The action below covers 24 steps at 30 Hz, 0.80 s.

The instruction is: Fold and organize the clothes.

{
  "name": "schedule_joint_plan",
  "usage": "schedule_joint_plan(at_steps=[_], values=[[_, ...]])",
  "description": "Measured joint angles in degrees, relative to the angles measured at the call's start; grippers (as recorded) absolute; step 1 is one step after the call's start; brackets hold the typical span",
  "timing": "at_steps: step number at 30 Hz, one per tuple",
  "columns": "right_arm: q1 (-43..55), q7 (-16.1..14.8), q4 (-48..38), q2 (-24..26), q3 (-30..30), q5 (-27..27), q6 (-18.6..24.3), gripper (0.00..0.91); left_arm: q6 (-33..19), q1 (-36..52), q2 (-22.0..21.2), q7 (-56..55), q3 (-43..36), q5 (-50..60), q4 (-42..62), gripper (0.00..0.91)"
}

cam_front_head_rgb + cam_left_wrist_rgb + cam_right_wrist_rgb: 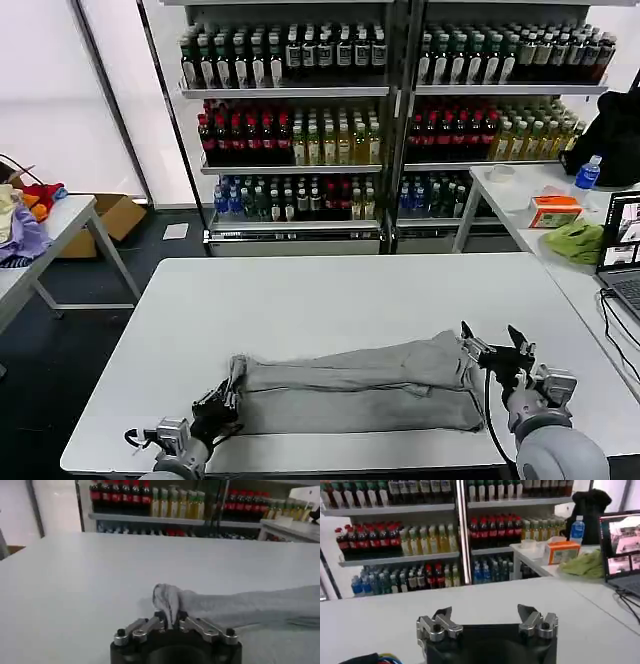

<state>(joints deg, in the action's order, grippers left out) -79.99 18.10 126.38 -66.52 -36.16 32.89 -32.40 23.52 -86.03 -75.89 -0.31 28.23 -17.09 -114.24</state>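
Note:
The light grey garment lies folded into a long band across the front of the white table. My left gripper is at the band's left end, shut on a bunched fold of the garment. My right gripper hovers just past the band's right end, tilted up, open with nothing between its fingers. The rest of the garment runs away from the left gripper along the tabletop.
Shelves of drink bottles stand behind the table. A side table on the right holds a lime-green cloth, an orange box, a blue bottle and a laptop. Coloured garments lie on a left table.

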Motion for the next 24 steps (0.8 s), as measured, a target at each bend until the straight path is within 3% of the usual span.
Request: schedule_joint_plan(at_steps=[8,19,24], values=[[1.39,0.46,-0.53,0.24,0.96,0.27,-0.14,0.907,0.27,1.7,2.57,-0.61,5.24,-2.31,-1.06,0.0],[2.84,0.79,-1.18,-0.69,2.24,0.22,-0.26,0.907,0.5,3.49,18.33,0.9,24.63,-7.14,3.14,0.0],[2.25,0.83,-0.68,-1.39,1.99,-0.04,-0.15,0.907,1.14,2.7,21.6,1.02,27.87,-7.58,2.44,0.0]])
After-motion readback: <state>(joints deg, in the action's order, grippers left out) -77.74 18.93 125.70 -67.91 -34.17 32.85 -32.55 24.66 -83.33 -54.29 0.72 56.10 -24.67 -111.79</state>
